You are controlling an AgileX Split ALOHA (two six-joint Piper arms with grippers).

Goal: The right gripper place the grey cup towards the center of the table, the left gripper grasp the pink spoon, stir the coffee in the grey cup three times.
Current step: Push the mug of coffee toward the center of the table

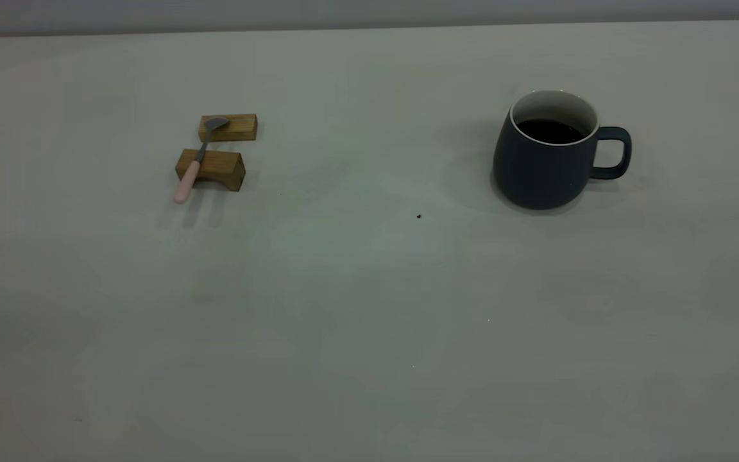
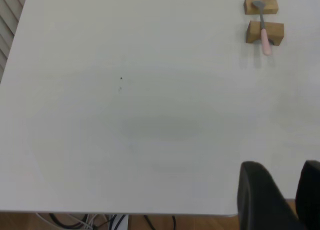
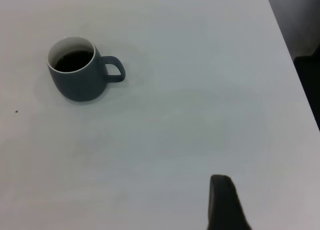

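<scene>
Grey cup (image 1: 539, 168) upright holding coffee (image 1: 550, 131), pink spoon (image 1: 191, 172) across two wooden blocks (image 1: 212, 168), left gripper (image 2: 286, 187) spread (right's state unclear)

Table (image 1: 356, 308): plain pale grey-white top. Grey cup (image 1: 546, 160) upright toward the right edge, handle facing that edge. Two wooden blocks (image 1: 219, 149) toward the left edge, one behind the other, near the far edge. Small dark speck (image 1: 419, 216) mid-table.
</scene>
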